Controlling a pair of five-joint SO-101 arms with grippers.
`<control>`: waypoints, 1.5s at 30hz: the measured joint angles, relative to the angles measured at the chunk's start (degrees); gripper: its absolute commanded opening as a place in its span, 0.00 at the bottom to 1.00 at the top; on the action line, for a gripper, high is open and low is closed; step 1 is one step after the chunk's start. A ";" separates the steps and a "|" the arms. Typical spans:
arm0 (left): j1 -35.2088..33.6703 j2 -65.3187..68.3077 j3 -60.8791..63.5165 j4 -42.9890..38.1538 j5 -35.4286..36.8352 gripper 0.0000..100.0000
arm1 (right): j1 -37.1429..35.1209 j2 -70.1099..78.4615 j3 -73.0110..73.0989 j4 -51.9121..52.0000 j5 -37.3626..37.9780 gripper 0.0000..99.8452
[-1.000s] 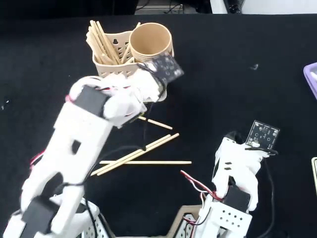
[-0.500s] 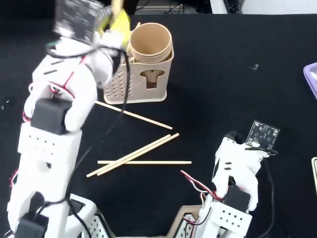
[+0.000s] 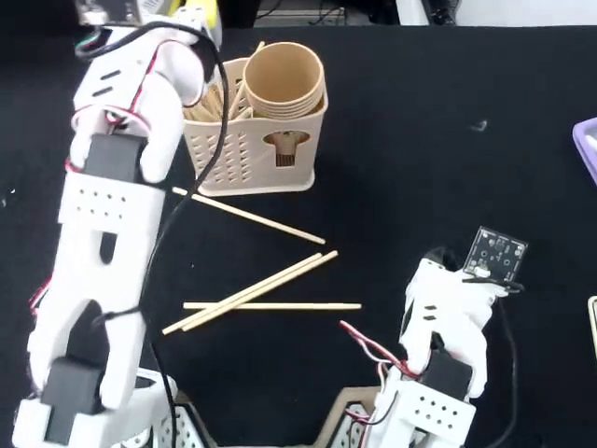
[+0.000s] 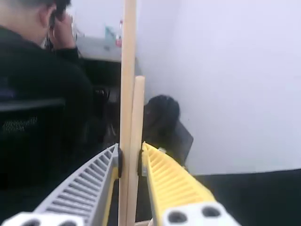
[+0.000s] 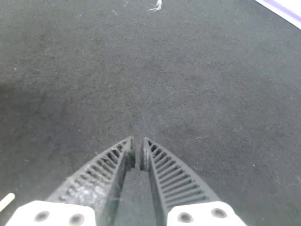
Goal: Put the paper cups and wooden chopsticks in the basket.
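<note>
Gripped two chopsticks (image 4: 128,70) tight in the left claw (image 4: 130,159), near the basket (image 3: 244,161); probably needed tips sunk inside before letting go. Held right claw (image 5: 137,157) closed, empty.

Basket (image 3: 256,154) at 12 o'clock on the black surface (image 3: 420,168). Paper cups (image 3: 284,79) stacked in its 3 o'clock side, chopsticks (image 3: 209,101) upright in the 9 o'clock side. Four loose chopsticks (image 3: 252,292) lie at the basket's 6 o'clock. Left arm (image 3: 107,233) spans 7 to 11 o'clock, end effector (image 3: 198,11) at the basket's 11 o'clock. Right arm (image 3: 448,317) at 5 o'clock.
</note>
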 measured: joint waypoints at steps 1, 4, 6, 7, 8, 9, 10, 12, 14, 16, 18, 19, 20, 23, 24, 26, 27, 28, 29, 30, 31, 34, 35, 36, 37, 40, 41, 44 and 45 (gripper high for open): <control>0.00 0.88 0.62 0.00 0.00 0.03 | 0.00 0.00 0.00 0.00 0.00 0.04; 0.00 2.02 3.16 0.00 0.00 0.03 | 0.00 0.00 0.00 0.00 0.00 0.04; 0.00 2.02 4.57 0.00 0.09 0.05 | 0.00 0.00 0.00 0.00 0.00 0.04; 0.00 2.02 5.10 0.00 0.09 0.08 | 0.00 0.00 0.00 0.00 0.00 0.04; 0.00 2.02 5.63 0.00 0.09 0.12 | 0.00 0.00 0.00 0.00 0.00 0.04; 0.00 2.02 6.15 0.00 0.09 0.16 | 0.00 0.00 0.00 0.00 0.00 0.04; 0.00 2.02 6.77 0.00 0.09 0.19 | 0.00 0.00 0.00 0.00 0.00 0.04; 0.00 1.05 7.91 0.00 0.00 0.20 | 0.00 0.00 0.00 0.00 0.00 0.04; 0.00 -0.35 8.79 0.00 0.00 0.18 | 0.00 0.00 0.00 0.00 0.00 0.04; 0.00 -1.85 9.41 0.00 0.00 0.18 | 0.00 0.00 0.00 0.00 0.00 0.04; 0.00 -3.34 9.76 0.00 0.00 0.18 | 0.00 0.00 0.00 0.00 0.00 0.04; 0.00 -4.22 10.02 0.00 0.00 0.18 | 0.00 0.00 0.00 0.00 0.00 0.04; 0.00 -5.27 10.46 0.00 0.00 0.18 | 0.00 0.00 0.00 0.00 0.00 0.04; 0.00 -8.18 11.78 0.00 0.00 0.18 | 0.00 0.00 0.00 0.00 0.00 0.04; 0.00 -9.32 12.22 0.00 0.00 0.18 | 0.00 0.00 0.00 0.00 0.00 0.04; 0.00 -11.87 12.66 1.05 0.00 0.18 | 0.00 0.00 0.00 0.00 0.00 0.04; 0.00 -13.54 12.66 2.64 0.00 0.18 | 0.00 0.00 0.00 0.00 0.00 0.04; 0.00 -15.38 12.66 4.66 0.00 0.18 | 0.00 0.00 0.00 0.00 0.00 0.04; 0.00 -17.49 12.66 6.95 0.00 0.18 | 0.00 0.00 0.00 0.00 0.00 0.04; 0.00 -19.60 12.75 9.05 0.00 0.18 | 0.00 0.00 0.00 0.00 0.00 0.04; 0.00 -21.80 13.10 11.43 0.00 0.18 | 0.00 0.00 0.00 0.00 0.00 0.04; -0.88 -27.34 15.56 18.73 -0.62 0.18 | 0.00 0.00 0.00 0.00 0.00 0.04; -1.76 -28.48 17.05 20.75 -2.02 0.18 | 0.00 0.00 0.00 0.00 0.00 0.04; -2.55 -29.36 18.99 22.51 -3.60 0.18 | 0.00 0.00 0.00 0.00 0.00 0.04; -3.16 -29.89 21.27 24.00 -4.92 0.18 | 0.00 0.00 0.00 0.00 0.00 0.04; -3.96 -31.30 28.75 27.34 -8.88 0.18 | 0.00 0.00 0.00 0.00 0.00 0.04; -4.57 -31.74 31.03 28.57 -9.76 0.18 | 0.00 0.00 0.00 0.00 0.00 0.04; -7.12 -33.93 37.54 31.12 -10.99 0.18 | 0.00 0.00 0.00 0.00 0.00 0.04; -8.26 -34.64 39.91 31.38 -11.25 0.18 | 0.00 0.00 0.00 0.00 0.00 0.04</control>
